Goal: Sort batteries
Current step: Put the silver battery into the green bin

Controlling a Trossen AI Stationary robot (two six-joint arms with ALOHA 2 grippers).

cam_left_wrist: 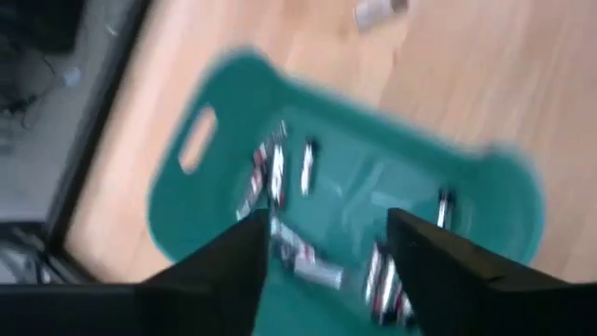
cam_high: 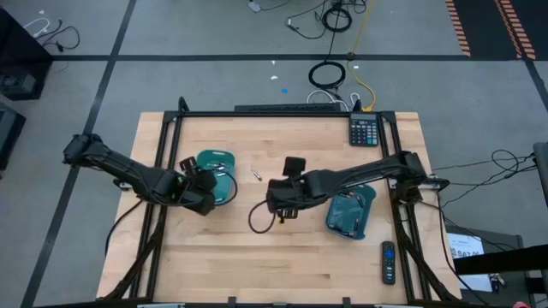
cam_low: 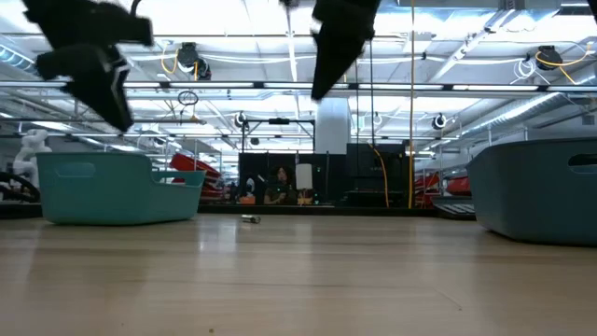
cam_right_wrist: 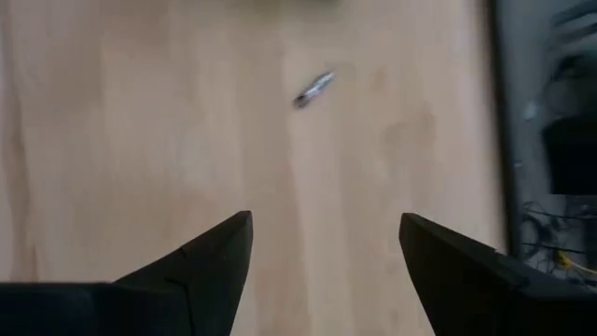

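Note:
My left gripper is open and hovers above the left teal tray, touching nothing. Several batteries lie on that tray's floor. My right gripper is also open, above bare wood near the table's middle. One small silvery battery lies alone on the table ahead of it, between the two grippers, and also shows on the wood in the low view. The right teal tray sits under the right arm, with batteries inside.
A calculator lies at the table's far right corner and a black remote near its right near corner. In the low view both trays stand at the sides with bare wood between them. A black cable loops below the right gripper.

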